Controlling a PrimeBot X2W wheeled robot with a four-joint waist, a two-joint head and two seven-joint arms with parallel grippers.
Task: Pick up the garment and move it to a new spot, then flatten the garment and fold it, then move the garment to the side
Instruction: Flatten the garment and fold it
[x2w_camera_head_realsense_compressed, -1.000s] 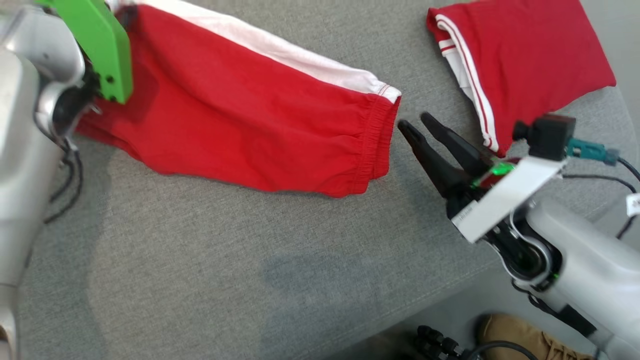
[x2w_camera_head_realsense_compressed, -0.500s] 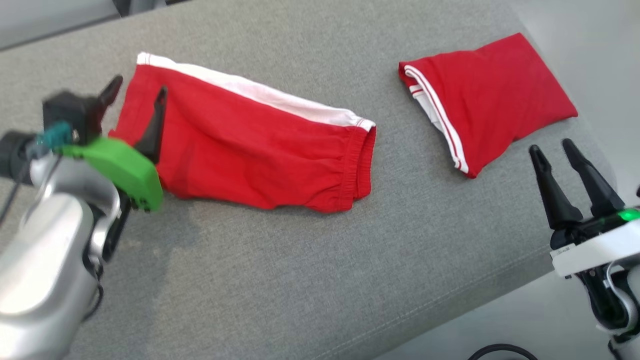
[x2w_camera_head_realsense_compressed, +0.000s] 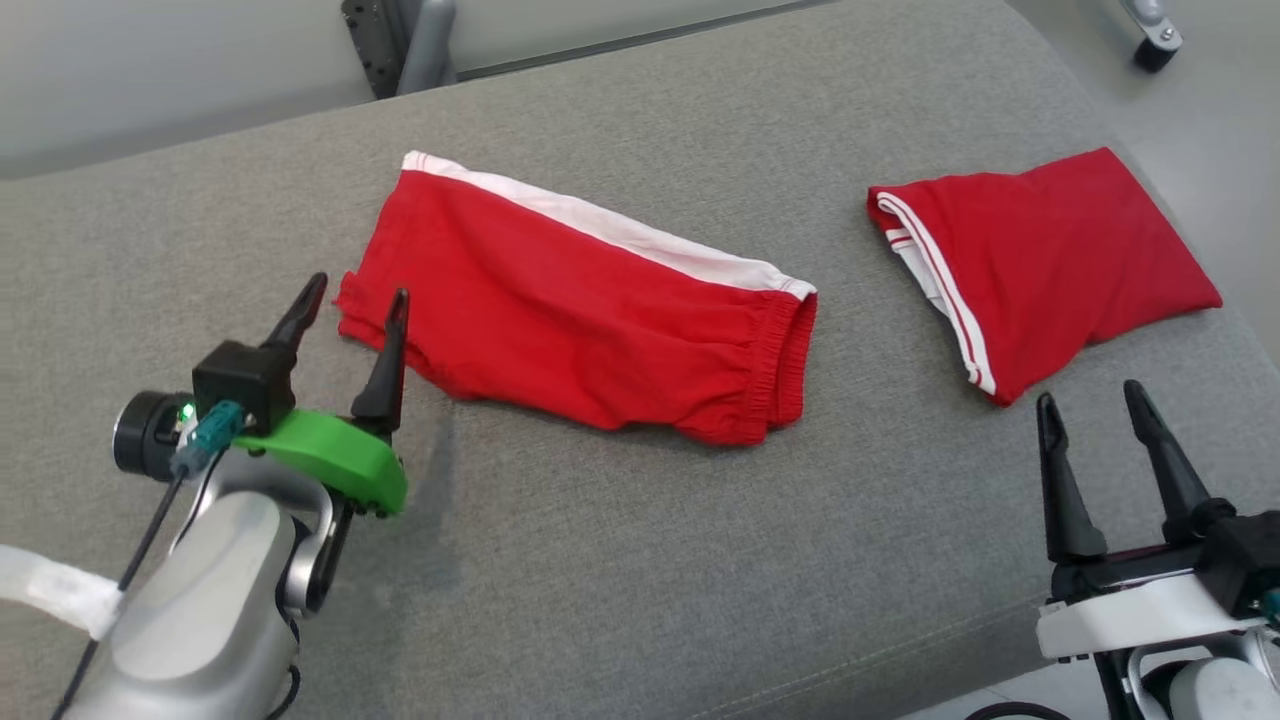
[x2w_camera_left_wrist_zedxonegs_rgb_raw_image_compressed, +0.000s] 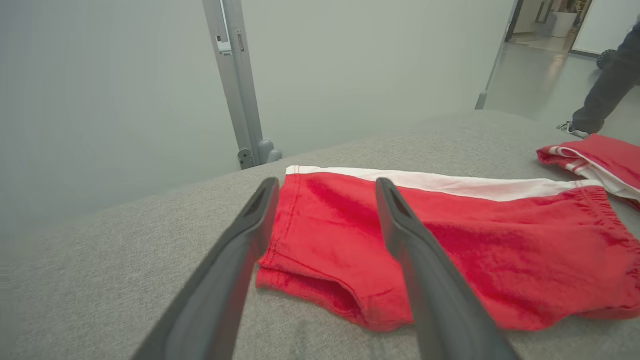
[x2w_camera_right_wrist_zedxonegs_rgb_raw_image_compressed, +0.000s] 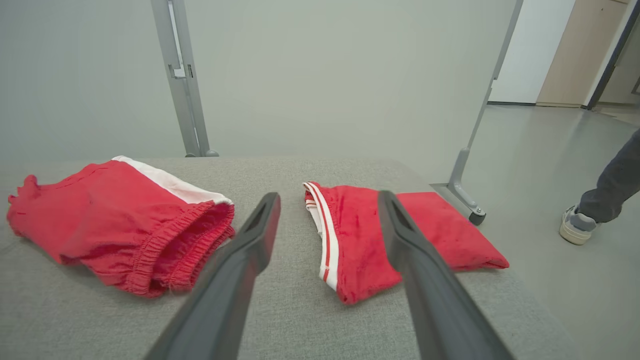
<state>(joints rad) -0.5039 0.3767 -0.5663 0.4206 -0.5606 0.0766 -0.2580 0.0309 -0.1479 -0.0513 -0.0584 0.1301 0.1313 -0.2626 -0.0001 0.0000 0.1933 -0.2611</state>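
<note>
Garment (x2w_camera_head_realsense_compressed: 590, 320) first. In the head view, the red shorts with a white band lie flat in the middle of the grey cushion (x2w_camera_head_realsense_compressed: 640, 580), folded into one long shape. The left gripper (x2w_camera_head_realsense_compressed: 358, 290) sits just beside the garment's left end. Its two fingers are wide apart and hold nothing. The right gripper (x2w_camera_head_realsense_compressed: 1090, 395) is low on the right, well apart from the garment, with its fingers wide apart and empty too. A second red garment (x2w_camera_head_realsense_compressed: 1060, 260) lies folded at the right end of the cushion.

In the left wrist view, the garment's near corner shows between the open fingers, down on the cushion. As far as I can tell, the fingers do not touch it.

In the right wrist view, the garment's stretchy waist end is on the left, and the second red garment is right ahead. A person's leg (x2w_camera_right_wrist_zedxonegs_rgb_raw_image_compressed: 605, 190) stands on the floor far off.

I think the flattening and folding are not done yet. What seems left is more straightening and folding, then moving the garment to the side. Maybe this spot already counts as the side; I cannot tell.
</note>
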